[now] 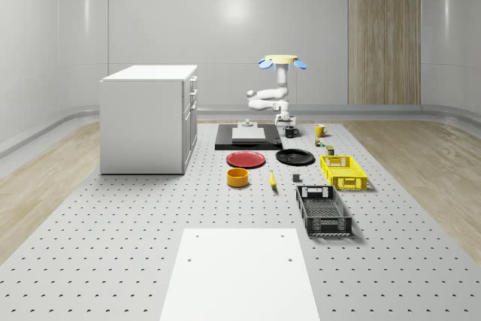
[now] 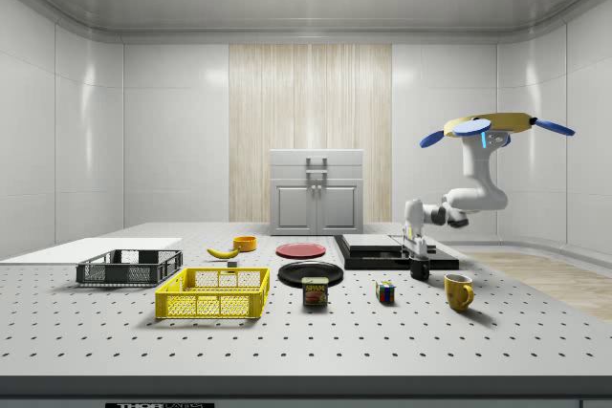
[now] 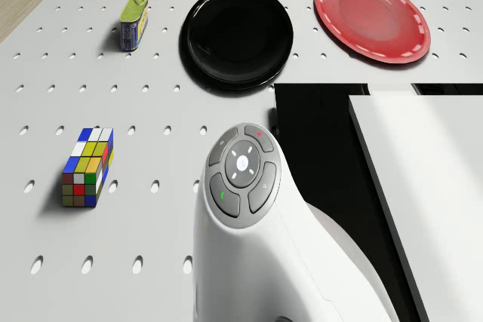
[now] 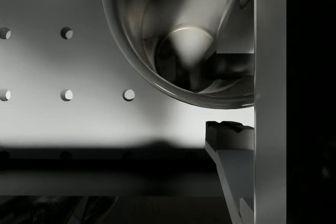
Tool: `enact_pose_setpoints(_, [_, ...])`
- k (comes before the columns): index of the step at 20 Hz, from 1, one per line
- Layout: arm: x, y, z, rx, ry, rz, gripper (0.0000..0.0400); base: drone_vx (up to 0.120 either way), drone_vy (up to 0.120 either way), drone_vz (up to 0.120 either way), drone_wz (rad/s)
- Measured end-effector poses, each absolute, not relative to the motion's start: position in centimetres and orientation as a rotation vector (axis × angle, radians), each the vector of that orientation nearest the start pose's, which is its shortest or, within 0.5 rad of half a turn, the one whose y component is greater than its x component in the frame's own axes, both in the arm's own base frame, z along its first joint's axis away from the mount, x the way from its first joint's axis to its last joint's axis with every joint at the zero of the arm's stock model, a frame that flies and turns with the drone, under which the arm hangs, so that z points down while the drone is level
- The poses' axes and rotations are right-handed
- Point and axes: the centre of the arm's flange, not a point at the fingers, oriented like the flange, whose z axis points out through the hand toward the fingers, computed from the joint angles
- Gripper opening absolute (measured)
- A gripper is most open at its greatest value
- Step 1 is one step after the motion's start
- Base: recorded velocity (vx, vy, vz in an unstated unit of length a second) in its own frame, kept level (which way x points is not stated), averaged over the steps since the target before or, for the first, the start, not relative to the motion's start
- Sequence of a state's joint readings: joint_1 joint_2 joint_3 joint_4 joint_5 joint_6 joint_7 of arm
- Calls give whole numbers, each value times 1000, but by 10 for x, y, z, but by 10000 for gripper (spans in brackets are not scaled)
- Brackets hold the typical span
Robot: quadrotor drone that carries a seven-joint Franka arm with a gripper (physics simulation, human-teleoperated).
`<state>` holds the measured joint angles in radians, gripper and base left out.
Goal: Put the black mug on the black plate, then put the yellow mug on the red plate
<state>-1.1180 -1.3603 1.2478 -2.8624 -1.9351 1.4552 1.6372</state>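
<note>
The black mug (image 2: 420,270) stands on the perforated table beside the black base, and I look down into it in the wrist view (image 4: 173,40). My gripper (image 4: 227,97) is open and straddles the mug's rim, one finger inside, the other finger (image 4: 231,135) outside, with gaps to the wall. The drone (image 1: 282,62) hovers over the table's far end, its arm bent down to the gripper (image 1: 288,125). The yellow mug (image 1: 320,131) stands a short way off the black mug. The black plate (image 3: 238,35) and red plate (image 3: 371,16) lie side by side, both bare.
A white block on a black base (image 1: 248,136) lies beside the gripper. A Rubik's cube (image 3: 88,167), a can (image 3: 134,20), a yellow crate (image 1: 343,171), a black crate (image 1: 323,210), a banana (image 1: 272,179) and an orange bowl (image 1: 237,177) are nearby. A white cabinet (image 1: 149,118) stands at the whole-scene view's left.
</note>
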Motion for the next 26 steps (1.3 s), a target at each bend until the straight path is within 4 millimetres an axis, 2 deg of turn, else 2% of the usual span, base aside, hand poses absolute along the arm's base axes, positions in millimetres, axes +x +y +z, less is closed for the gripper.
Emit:
enact_pose_setpoints(7, [307,2,492,1,-2,785,111,0,0,103,0])
enact_pose_setpoints(11, [307,2,485,1,-2,785,110,120,0,120,0])
enact_pose_setpoints(18, [307,2,482,1,-2,785,110,120,0,0,0])
enact_pose_setpoints(23, [307,2,481,1,-2,785,110,120,-104,0,0])
enact_pose_setpoints(26, [307,2,481,1,-2,785,110,120,0,0,0])
